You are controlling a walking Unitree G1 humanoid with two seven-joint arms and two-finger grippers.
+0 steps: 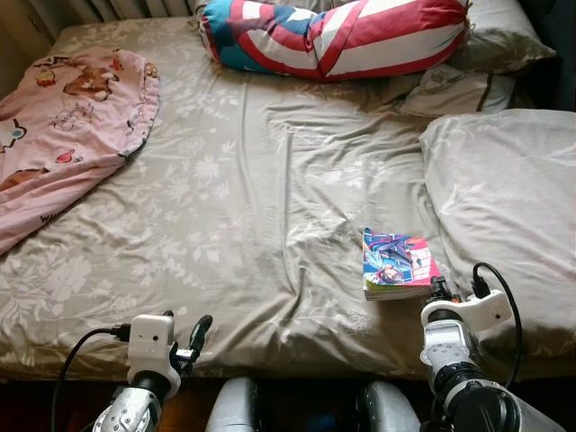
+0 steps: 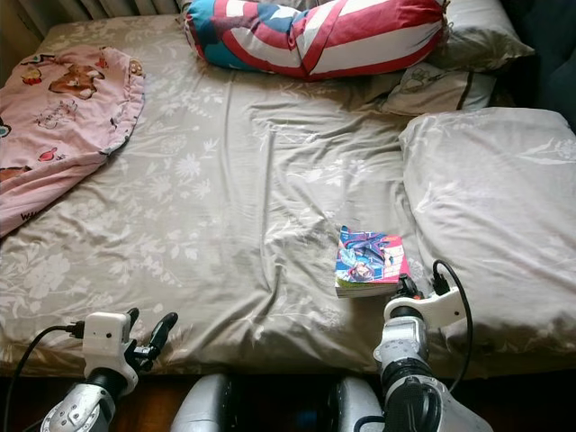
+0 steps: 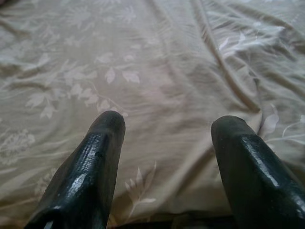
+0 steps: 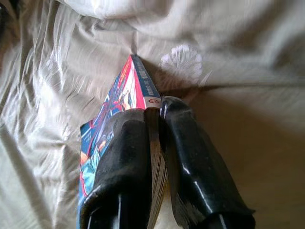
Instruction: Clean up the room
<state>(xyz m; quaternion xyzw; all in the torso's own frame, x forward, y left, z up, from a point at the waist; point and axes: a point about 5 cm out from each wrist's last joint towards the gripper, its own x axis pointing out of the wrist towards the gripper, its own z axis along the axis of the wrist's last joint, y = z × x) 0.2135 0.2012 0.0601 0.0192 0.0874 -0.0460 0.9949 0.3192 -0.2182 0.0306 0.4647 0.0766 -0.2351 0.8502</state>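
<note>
A small comic book (image 1: 398, 263) with a colourful cover lies on the beige floral bed sheet (image 1: 261, 207), near the bed's front edge at the right. My right gripper (image 1: 439, 290) is at the book's near right corner. In the right wrist view its two black fingers (image 4: 186, 157) are shut on the comic book (image 4: 136, 90), pinching it by the page edge. My left gripper (image 1: 184, 333) hovers open over the bare sheet at the front left edge, with nothing between its fingers (image 3: 102, 157).
A pink cartoon blanket (image 1: 63, 126) lies at the bed's left. A red, white and blue bolster (image 1: 333, 36) lies along the far side, with grey pillows (image 1: 504, 198) at the right. My own legs (image 1: 306, 405) stand against the bed's front edge.
</note>
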